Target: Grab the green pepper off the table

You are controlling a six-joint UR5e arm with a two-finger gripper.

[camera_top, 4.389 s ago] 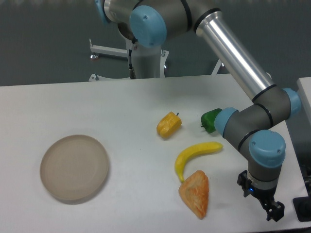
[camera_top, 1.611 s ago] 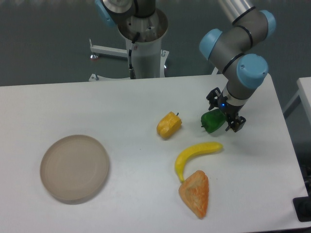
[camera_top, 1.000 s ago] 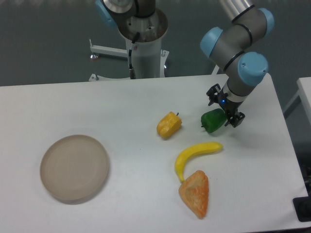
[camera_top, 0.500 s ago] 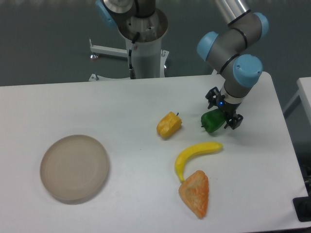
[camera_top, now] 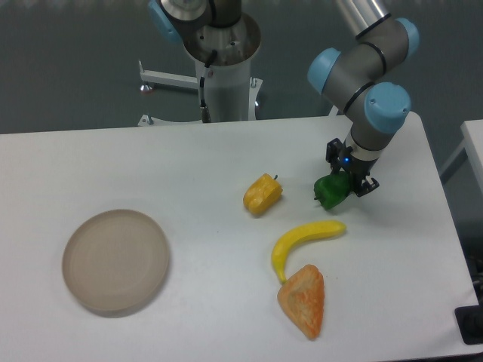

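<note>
The green pepper (camera_top: 328,192) lies on the white table (camera_top: 173,162) at the right, behind the banana. My gripper (camera_top: 349,175) points down over the pepper's right side. Its black fingers sit close against the pepper and look closed on it. The pepper rests at table level. The gripper hides its right part.
A yellow-orange pepper (camera_top: 263,194) lies left of the green one. A yellow banana (camera_top: 302,243) lies just in front of it, with an orange wedge-shaped piece (camera_top: 303,299) nearer the front. A round beige plate (camera_top: 115,260) sits at the front left. The robot's base (camera_top: 226,75) stands behind the table.
The arm swung from the table's front right corner up to the green pepper and lowered over it. In the last half second the fingers drew in against the pepper.
</note>
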